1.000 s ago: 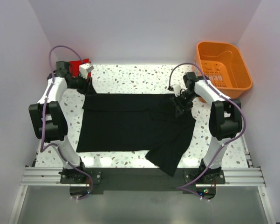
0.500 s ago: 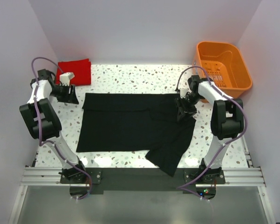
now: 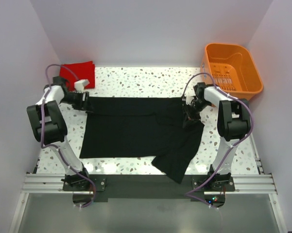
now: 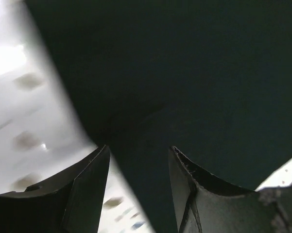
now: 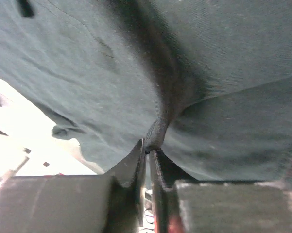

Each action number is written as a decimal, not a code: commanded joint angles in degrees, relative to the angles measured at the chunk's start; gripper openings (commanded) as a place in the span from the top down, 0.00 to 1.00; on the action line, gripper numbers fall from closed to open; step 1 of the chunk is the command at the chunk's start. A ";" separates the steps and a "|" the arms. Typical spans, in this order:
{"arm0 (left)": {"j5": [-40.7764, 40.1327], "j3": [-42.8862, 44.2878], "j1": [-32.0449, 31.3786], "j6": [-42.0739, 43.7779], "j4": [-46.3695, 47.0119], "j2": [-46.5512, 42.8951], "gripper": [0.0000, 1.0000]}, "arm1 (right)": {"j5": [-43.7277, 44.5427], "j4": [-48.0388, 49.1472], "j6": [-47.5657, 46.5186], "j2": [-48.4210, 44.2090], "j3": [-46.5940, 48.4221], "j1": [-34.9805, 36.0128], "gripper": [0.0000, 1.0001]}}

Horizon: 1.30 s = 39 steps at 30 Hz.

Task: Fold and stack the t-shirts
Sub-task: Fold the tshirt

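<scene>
The black t-shirt (image 3: pixel 136 128) lies spread on the table, its right side bunched and hanging toward the front edge. The red t-shirt (image 3: pixel 77 74) sits as a small folded rectangle at the back left corner. My left gripper (image 3: pixel 89 104) is at the black shirt's back left corner. In the left wrist view it (image 4: pixel 139 150) stands open, straddling the edge of the dark cloth (image 4: pixel 184 73). My right gripper (image 3: pixel 188 114) is at the shirt's back right part. In the right wrist view it (image 5: pixel 148 145) is shut on a pinched ridge of the black cloth (image 5: pixel 136 58).
An orange plastic basket (image 3: pixel 227 45) stands at the back right, on the table's corner. The speckled table (image 3: pixel 136 80) shows bare behind the black shirt. White walls close in on the left, right and back.
My left gripper swung out to the table's left edge, then came in to the black shirt's corner. My right gripper closed on a fold of the black cloth.
</scene>
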 commanded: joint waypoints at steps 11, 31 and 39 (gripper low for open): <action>8.50 -14.12 -41.79 -32.20 40.13 -7.82 0.47 | -5.32 1.35 1.89 -2.04 -2.34 -0.31 1.00; -22.61 3.98 -59.05 -47.45 30.94 7.39 0.60 | -4.27 1.08 1.45 -3.45 -3.04 -0.57 1.00; -28.33 4.69 -60.63 -46.13 27.68 7.57 0.66 | -4.53 1.70 1.89 -3.37 -3.48 -0.57 1.00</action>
